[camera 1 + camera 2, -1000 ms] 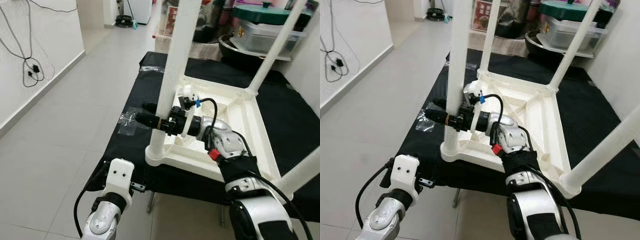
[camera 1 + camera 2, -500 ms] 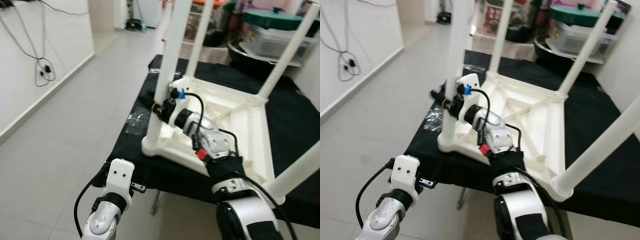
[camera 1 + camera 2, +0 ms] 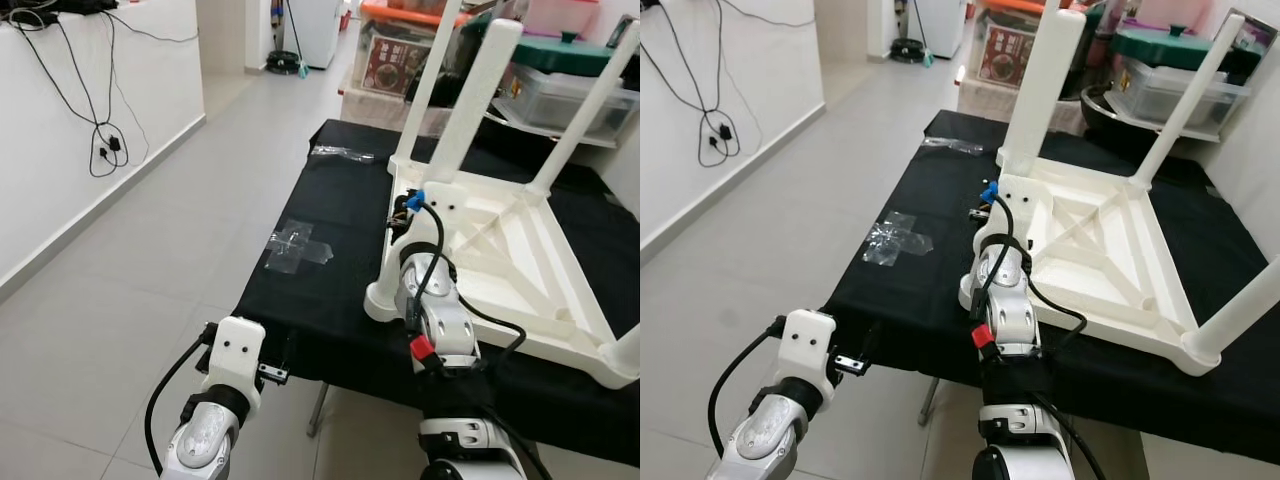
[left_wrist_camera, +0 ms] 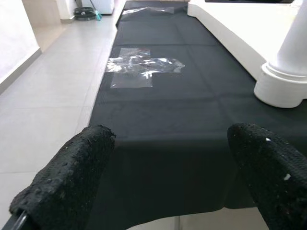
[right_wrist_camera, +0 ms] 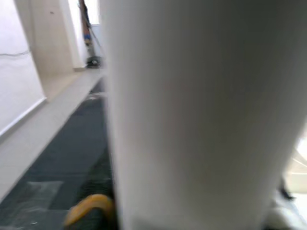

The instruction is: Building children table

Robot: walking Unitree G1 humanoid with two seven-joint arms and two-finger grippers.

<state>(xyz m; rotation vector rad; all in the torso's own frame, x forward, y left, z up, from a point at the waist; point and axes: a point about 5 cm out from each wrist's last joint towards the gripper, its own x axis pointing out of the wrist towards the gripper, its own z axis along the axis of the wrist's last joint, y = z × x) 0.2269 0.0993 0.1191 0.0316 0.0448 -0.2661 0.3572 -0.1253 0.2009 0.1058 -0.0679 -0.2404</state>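
A white children's table (image 3: 500,250) lies upside down on a black cloth-covered bench (image 3: 330,270), its legs pointing up. My right gripper (image 3: 403,215) is clasped round the near-left leg (image 3: 465,110) about halfway up, well above the corner socket (image 3: 385,297). My wrist hides most of the fingers. In the right wrist view that leg (image 5: 201,110) stands right against the camera. My left gripper (image 4: 168,177) hangs open in front of the bench's near edge, with nothing between its fingertips (image 4: 72,182).
A patch of clear tape (image 3: 297,245) is stuck on the cloth left of the table. Storage bins and a pot (image 3: 570,70) crowd the back right. A white wall with dangling cables (image 3: 105,150) borders open tiled floor (image 3: 150,260) on the left.
The head camera has risen and swung, so the whole scene has shifted. The right gripper has stayed on the leg, and the table's near corner now sits farther right of the tape. The left arm is unchanged.
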